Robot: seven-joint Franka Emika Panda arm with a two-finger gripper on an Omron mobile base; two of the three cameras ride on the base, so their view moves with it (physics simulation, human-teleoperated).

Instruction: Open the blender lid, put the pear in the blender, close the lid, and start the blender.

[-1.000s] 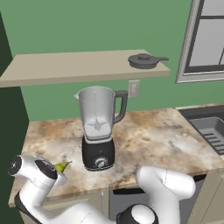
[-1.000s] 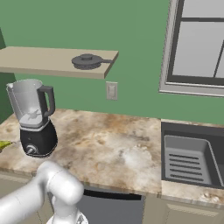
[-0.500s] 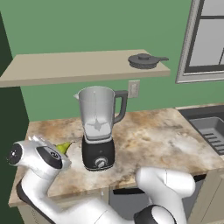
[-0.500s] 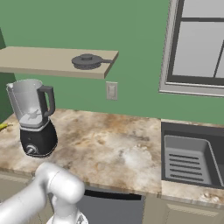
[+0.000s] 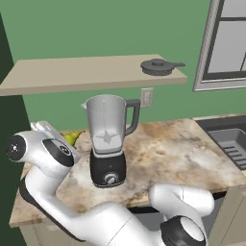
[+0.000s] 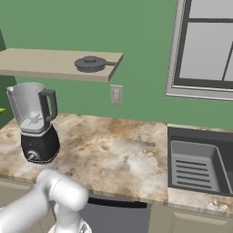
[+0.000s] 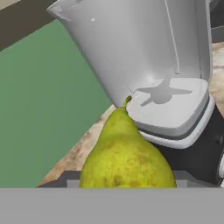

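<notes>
The blender [image 5: 108, 144] stands on the counter, its clear jar open at the top above a black base with a silver knob [image 5: 111, 178]. It also shows at the left of the right base view [image 6: 35, 123]. My gripper [image 7: 127, 177] is shut on the yellow-green pear [image 7: 127, 157], stem pointing toward the jar [image 7: 144, 57]. In the left base view the pear [image 5: 72, 138] peeks out behind my wrist, just left of the jar at about mid-jar height. A sliver of pear [image 6: 2, 110] shows at the left edge of the right base view. The blender lid is out of view.
A wooden shelf [image 5: 72, 74] runs along the green wall above the blender, with a dark lidded pan [image 5: 161, 66] on its right end. A wall outlet [image 5: 147, 97] sits behind the jar. The sink [image 6: 200, 164] lies at the counter's right, under a window [image 6: 207, 45].
My arm has lifted the pear from low at the counter's front left up beside the jar. The blender and pan have not moved.
</notes>
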